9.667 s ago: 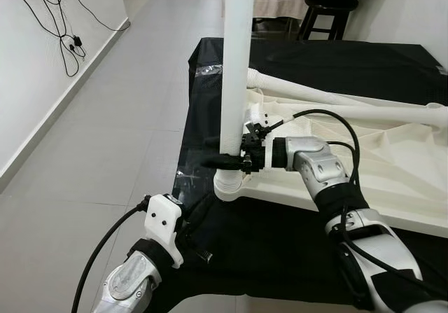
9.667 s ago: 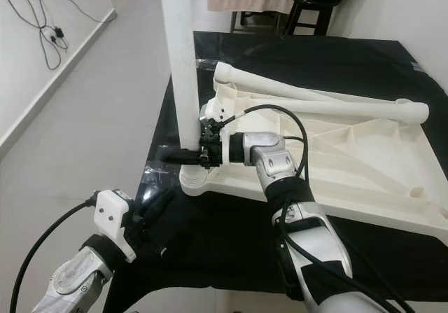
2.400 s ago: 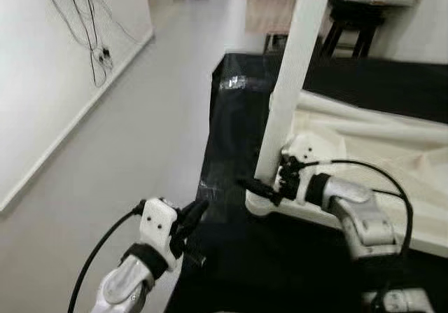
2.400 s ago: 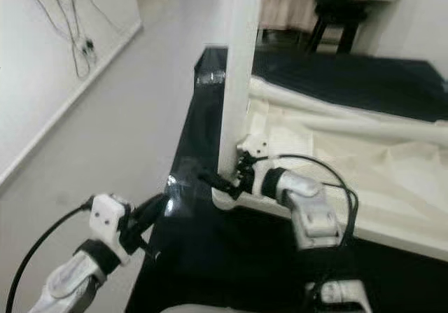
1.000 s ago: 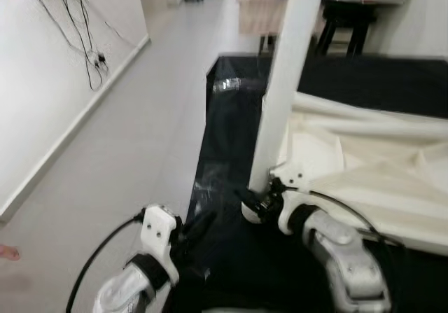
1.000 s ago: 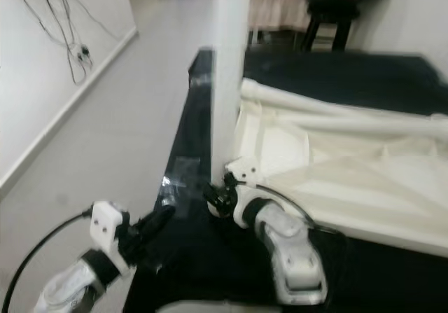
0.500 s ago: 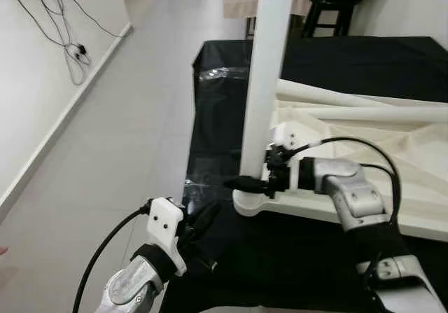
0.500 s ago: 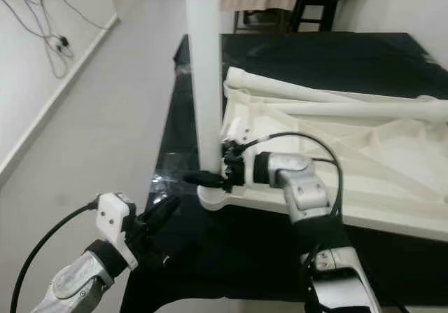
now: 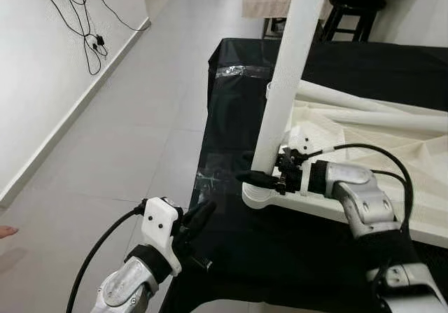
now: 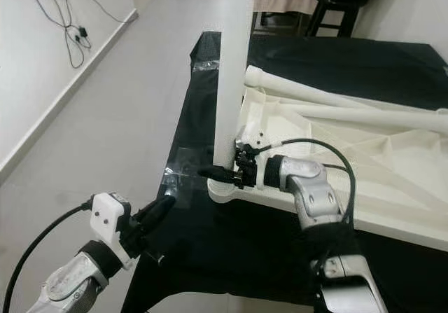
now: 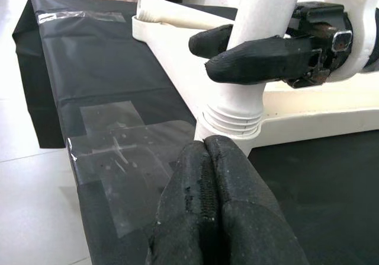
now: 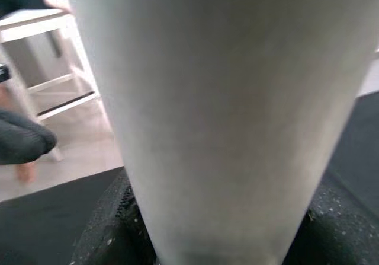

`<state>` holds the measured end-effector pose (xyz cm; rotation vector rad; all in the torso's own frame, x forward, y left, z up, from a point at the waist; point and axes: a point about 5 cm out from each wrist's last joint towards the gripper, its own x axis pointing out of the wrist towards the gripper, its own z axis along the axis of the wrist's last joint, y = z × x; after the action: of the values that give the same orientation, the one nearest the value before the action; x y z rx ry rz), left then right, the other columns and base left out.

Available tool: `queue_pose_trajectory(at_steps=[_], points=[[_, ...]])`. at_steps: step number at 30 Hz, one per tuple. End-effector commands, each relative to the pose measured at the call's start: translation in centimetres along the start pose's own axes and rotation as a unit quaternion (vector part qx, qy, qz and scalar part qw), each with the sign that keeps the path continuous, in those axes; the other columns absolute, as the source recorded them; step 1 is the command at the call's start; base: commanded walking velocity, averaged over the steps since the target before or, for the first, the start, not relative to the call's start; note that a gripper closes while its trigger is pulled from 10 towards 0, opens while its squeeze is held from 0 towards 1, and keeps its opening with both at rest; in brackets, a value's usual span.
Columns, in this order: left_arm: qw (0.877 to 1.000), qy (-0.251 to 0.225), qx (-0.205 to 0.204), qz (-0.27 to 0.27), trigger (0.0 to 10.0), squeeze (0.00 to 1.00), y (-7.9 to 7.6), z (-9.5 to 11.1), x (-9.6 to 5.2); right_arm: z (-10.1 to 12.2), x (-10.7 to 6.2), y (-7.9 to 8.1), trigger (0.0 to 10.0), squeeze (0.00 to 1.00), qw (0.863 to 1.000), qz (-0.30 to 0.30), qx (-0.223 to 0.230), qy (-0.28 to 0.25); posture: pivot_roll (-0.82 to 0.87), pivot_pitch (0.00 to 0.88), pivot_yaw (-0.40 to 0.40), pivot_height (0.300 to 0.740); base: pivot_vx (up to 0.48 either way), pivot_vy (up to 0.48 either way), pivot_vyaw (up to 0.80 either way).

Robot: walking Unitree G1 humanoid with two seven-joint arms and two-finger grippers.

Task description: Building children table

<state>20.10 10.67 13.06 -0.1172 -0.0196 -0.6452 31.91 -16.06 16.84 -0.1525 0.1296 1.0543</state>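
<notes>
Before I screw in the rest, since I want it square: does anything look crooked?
No. The white table leg held by the right gripper only seems to lean in the left eye view, from the camera's angle, and stands straight in its corner socket of the upturned tabletop.

Upright white leg [image 9: 285, 82] standing in the corner of the upturned tabletop [image 9: 364, 145], with my right gripper [image 9: 260, 181] around its base.

The leg is a plain white tube, vertical, its ribbed lower end seated in the round corner socket [image 11: 232, 121] of the white plastic tabletop, which lies underside up on my black-covered counter [image 9: 231, 103] near its edge. Two more white legs [image 10: 329, 99] lie flat across the tabletop beyond, angled toward its far side. My gripper's black fingers [image 11: 266, 57] clasp the tube just above the socket.
</notes>
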Motion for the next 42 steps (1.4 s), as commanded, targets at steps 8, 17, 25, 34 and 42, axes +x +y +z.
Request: queue_pose_trajectory(at_steps=[8,17,25,34,42], points=[[1.0,0.006,0.005,0.0,10.0,0.0,0.5,0.2,-0.3,-4.1,1.5,7.1,0.0,0.0,0.954,-0.28,0.092,0.054,-0.06,0.151,0.007,0.74,0.0,0.0,0.0],[1.0,0.002,0.01,0.01,10.0,0.0,1.0,0.2,0.0,-2.5,2.5,6.3,10.0,0.74,0.976,-0.183,0.119,0.026,-0.04,0.135,-0.019,0.74,0.0,0.0,0.0],[1.0,0.002,0.007,0.008,10.0,0.0,0.8,0.1,0.3,-0.2,2.8,5.5,10.0,1.0,0.998,-0.014,0.06,-0.011,-0.04,0.129,-0.022,0.74,0.0,0.0,0.0],[1.0,0.001,0.007,0.009,10.0,0.0,0.5,-0.1,0.4,0.8,3.8,0.7,10.0,0.0,0.993,0.109,0.048,0.006,0.0,0.116,-0.042,0.74,0.0,0.0,0.0],[1.0,0.001,0.007,0.011,10.0,0.0,0.3,-0.1,0.5,1.2,4.0,-1.1,0.0,0.0,0.992,0.109,0.064,0.003,0.01,0.116,-0.05,0.74,0.0,0.0,0.0]])
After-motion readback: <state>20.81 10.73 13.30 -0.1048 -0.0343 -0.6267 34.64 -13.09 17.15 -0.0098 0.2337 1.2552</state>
